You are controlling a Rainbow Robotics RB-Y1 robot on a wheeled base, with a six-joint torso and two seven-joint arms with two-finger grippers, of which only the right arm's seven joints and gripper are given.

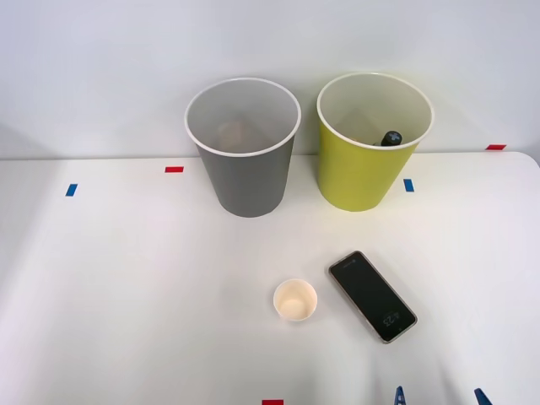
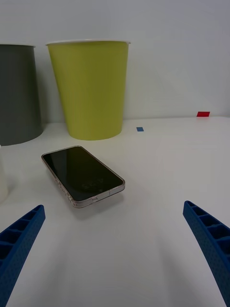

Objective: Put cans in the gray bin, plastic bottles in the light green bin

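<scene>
Plastic bottle (image 1: 390, 137) black cap up, inside light green bin (image 1: 371, 169) | gray bin (image 1: 245, 173) just beside | right gripper (image 2: 115, 249) wide open, empty, low nr phone (image 2: 81, 175) & paper cup (image 1: 295, 299) | step: prob. sorting done, no cans/bottles on table (image 1: 126, 295) | next: retract, grab nothing.

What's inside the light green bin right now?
In the front view, the light green bin holds a dark, black-capped object against its near wall, likely a bottle top. The wall covers its body and the bin's floor.
</scene>
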